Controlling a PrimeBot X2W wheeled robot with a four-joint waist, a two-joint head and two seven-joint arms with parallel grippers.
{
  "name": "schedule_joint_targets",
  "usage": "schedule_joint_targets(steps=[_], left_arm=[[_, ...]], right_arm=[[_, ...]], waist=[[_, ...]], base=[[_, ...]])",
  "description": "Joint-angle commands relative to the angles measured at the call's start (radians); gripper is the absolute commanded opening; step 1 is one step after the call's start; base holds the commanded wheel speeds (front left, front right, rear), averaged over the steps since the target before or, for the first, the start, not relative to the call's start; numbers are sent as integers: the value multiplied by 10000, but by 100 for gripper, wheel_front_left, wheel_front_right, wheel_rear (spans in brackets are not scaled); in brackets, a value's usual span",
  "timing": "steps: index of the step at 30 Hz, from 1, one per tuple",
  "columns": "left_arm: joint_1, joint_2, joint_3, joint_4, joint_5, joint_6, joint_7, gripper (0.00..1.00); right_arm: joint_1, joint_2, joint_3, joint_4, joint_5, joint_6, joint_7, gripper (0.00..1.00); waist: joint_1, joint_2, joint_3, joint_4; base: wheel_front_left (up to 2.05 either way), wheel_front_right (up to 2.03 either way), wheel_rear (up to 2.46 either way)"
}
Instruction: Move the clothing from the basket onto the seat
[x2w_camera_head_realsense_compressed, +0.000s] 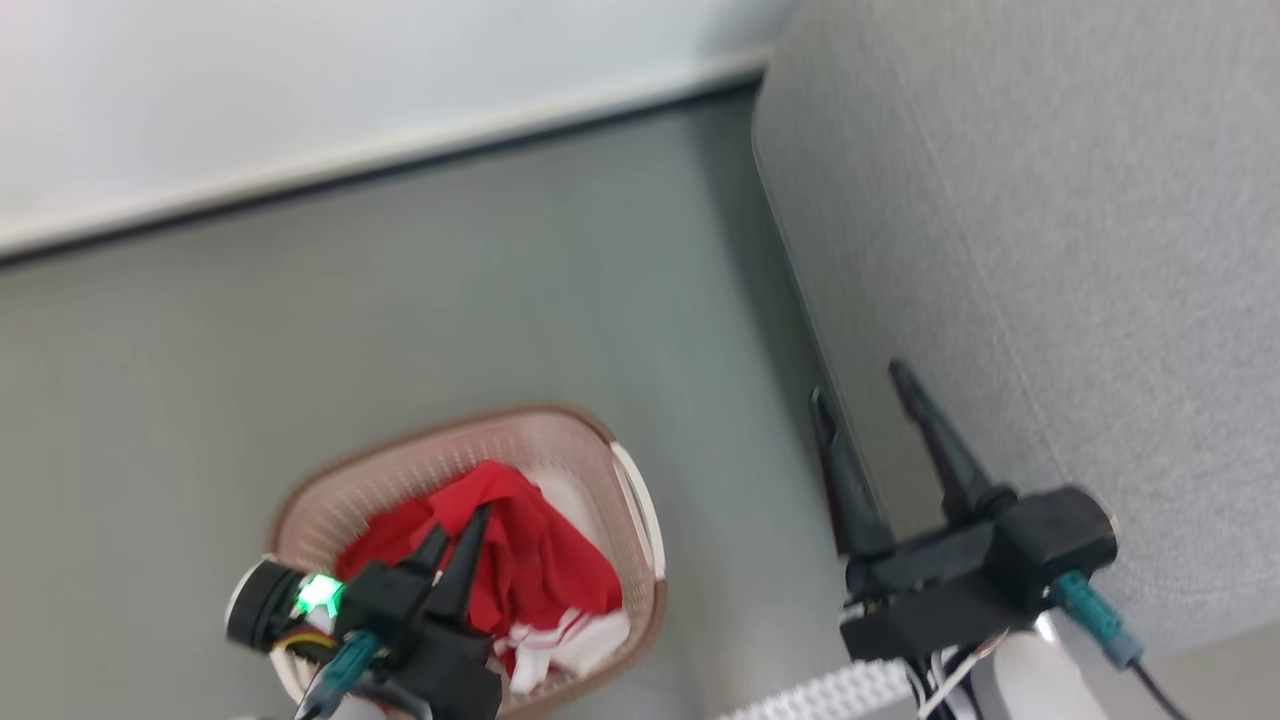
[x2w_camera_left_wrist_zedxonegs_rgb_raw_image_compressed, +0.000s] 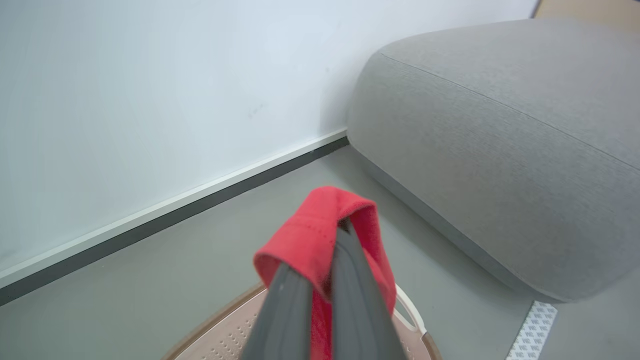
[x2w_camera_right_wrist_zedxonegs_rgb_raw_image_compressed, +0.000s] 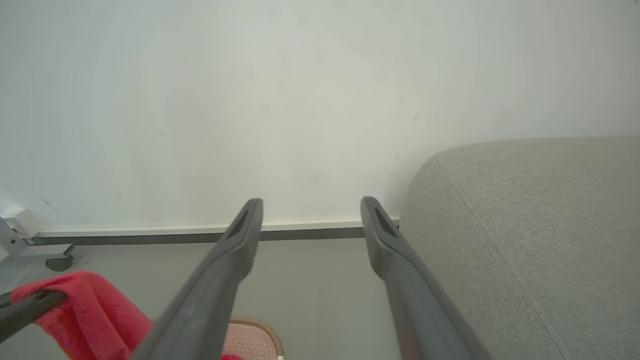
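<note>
The basket (x2w_camera_head_realsense_compressed: 440, 470), on the left, holds red clothing (x2w_camera_head_realsense_compressed: 540, 570), perhaps several pieces. The left pincer (x2w_camera_head_realsense_compressed: 462, 530) pinches a red fold; the right pincer (x2w_camera_head_realsense_compressed: 858, 385) gapes empty beside the seat (x2w_camera_head_realsense_compressed: 1050, 250).

The left end effector (x2w_camera_head_realsense_compressed: 462, 522) and the right end effector (x2w_camera_head_realsense_compressed: 858, 382) each carry two long, tapered dark fingers (x2w_camera_head_realsense_compressed: 945, 440) on a black block housing (x2w_camera_head_realsense_compressed: 1050, 545). A teal connector (x2w_camera_head_realsense_compressed: 1085, 603) exits each housing. Left wrist: green indicator lamp (x2w_camera_head_realsense_compressed: 318, 593). Right forearm (x2w_camera_head_realsense_compressed: 1030, 680): pale shell.
</note>
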Motion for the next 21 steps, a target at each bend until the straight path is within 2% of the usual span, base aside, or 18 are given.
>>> schedule_joint_targets(steps=[1,10,21], left_arm=[[388,-94,184,-187,-93,-51,-55,0],[1532,-539,1652,-1645,183,-645,-55,0],[938,-972,2642,-2896,567,-1518,-55,0]], right_arm=[[284,-74,73,111,86,4,-12,100],[1073,-274,594,668,285,4,-12,100],[1231,-350,1067,828,415,4,-12,100]], waist=[[4,1,-1646,727],[4,1,-3029,812],[4,1,-3491,619]], base=[[0,0,0],[0,0,0],[0,0,0]])
